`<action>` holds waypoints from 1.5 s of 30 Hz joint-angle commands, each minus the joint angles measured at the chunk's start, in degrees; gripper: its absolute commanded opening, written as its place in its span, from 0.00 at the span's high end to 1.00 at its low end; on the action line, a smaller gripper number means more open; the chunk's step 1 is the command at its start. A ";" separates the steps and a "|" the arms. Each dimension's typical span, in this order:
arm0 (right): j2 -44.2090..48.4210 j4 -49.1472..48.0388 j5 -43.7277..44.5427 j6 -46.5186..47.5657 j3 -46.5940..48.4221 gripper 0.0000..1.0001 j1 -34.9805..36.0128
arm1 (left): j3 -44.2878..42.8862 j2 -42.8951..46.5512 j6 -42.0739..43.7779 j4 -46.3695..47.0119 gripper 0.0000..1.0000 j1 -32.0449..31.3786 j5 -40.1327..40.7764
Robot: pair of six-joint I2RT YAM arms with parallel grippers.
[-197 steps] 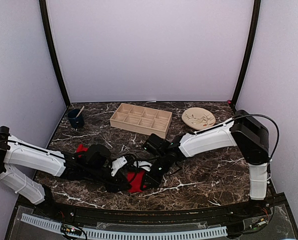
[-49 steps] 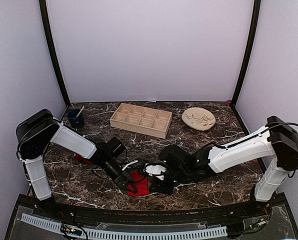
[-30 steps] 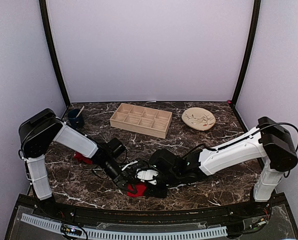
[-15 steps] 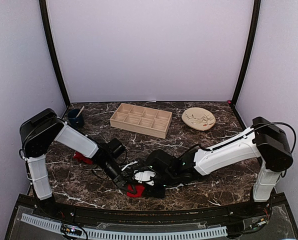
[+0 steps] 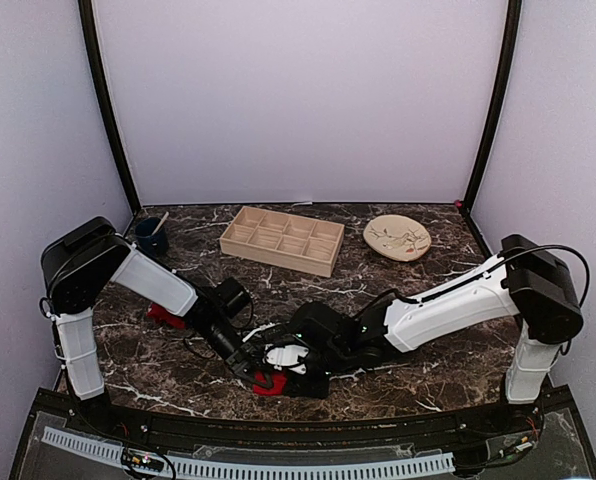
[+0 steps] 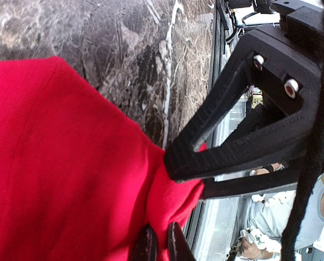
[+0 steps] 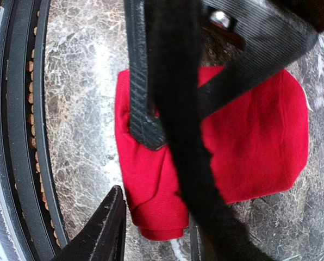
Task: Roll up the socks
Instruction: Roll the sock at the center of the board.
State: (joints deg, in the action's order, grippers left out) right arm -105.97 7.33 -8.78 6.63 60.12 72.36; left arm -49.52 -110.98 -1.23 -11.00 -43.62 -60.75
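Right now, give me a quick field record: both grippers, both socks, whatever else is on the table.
left gripper: shut, pinching an edge of the near sock
right gripper: fingers either side of that sock's folded end; grip unclear
near sock: partly folded, at the near edge of the table
other sock: on the table's left side, no gripper on it
at the back: wooden tray, plate, blue cup
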 commanded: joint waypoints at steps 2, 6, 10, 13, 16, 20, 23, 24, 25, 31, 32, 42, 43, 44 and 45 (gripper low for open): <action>-1.70 -0.40 -0.93 0.98 1.92 0.66 0.75 | 0.74 -2.14 1.23 -4.02 1.00 -0.07 5.73; -2.32 0.00 -1.41 1.20 2.33 0.71 0.81 | 0.76 -2.14 1.18 -4.02 1.00 0.02 5.73; -2.96 0.19 -1.59 1.36 2.29 0.77 0.83 | 0.67 -2.13 1.15 -4.00 1.00 0.02 5.57; -3.38 0.14 -1.51 1.36 2.24 0.85 0.85 | 0.65 -2.05 1.07 -4.08 1.00 0.02 5.72; -4.08 0.24 -1.67 1.28 2.32 0.91 0.76 | 0.59 -1.81 0.83 -4.27 1.00 0.02 6.97; -4.63 0.43 -2.48 0.95 2.55 0.96 0.67 | 0.83 -0.29 -0.13 -4.38 0.86 0.40 10.02; -4.90 0.89 -3.50 0.80 2.93 0.98 0.28 | 1.29 2.01 -1.05 -4.13 0.78 0.90 12.22; -4.98 1.00 -3.97 0.71 2.90 0.98 0.07 | 1.41 2.85 -1.31 -4.11 0.75 1.11 12.95; -5.03 1.12 -4.45 0.67 3.03 0.99 -0.10 | 1.55 3.67 -1.58 -4.16 0.72 1.30 13.90; -5.76 1.50 -6.70 0.23 3.23 0.99 -1.22 | 2.58 8.14 -2.73 -3.92 0.63 2.28 17.80; -5.86 1.53 -6.89 0.18 3.24 0.99 -1.37 | 2.75 8.55 -2.96 -3.84 0.62 2.42 17.85; -6.48 1.80 -7.80 -0.62 3.27 1.00 -2.22 | 4.58 13.21 -4.74 -3.31 0.59 4.20 27.71; -6.61 2.02 -7.95 -0.70 3.33 1.00 -2.34 | 4.79 13.83 -5.05 -3.05 0.58 4.39 28.82; -6.68 2.12 -8.23 -0.74 3.45 1.00 -2.38 | 5.00 14.60 -5.31 -2.88 0.57 4.45 29.73; -6.82 2.28 -8.46 -0.82 3.65 1.00 -2.53 | 5.19 15.36 -5.54 -2.53 0.57 4.52 30.65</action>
State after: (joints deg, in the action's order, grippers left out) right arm -110.50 6.00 -15.53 6.63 63.46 70.22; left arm -46.39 -98.13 -5.69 -13.23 -40.53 -41.23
